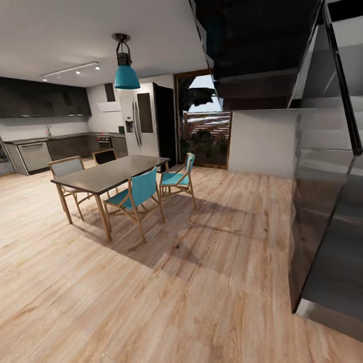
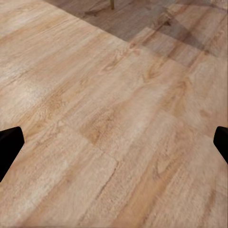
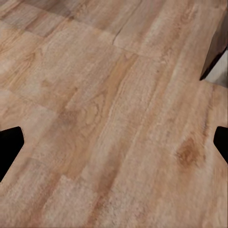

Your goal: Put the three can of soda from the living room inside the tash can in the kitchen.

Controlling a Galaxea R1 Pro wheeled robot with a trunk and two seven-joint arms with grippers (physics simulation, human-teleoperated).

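Both hands spread wide, grasping nothing, over wood floor
Left hand and right hand hang above the planks; beyond stands the dining table, teal chairs beside it; no soda cans visible.

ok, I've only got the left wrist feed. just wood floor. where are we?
Observer: Head view shows an open room with a dining table ahead to the left.
Operator: kitchen visible?
Observer: Yes, dark counters along the far wall and a fridge to their right.
Operator: anything on my right side?
Observer: A dark staircase close on the right; its corner also shows in the right wrist view.
Operator: right gripper holding a can?
Observer: No, right gripper is open over bare floor.
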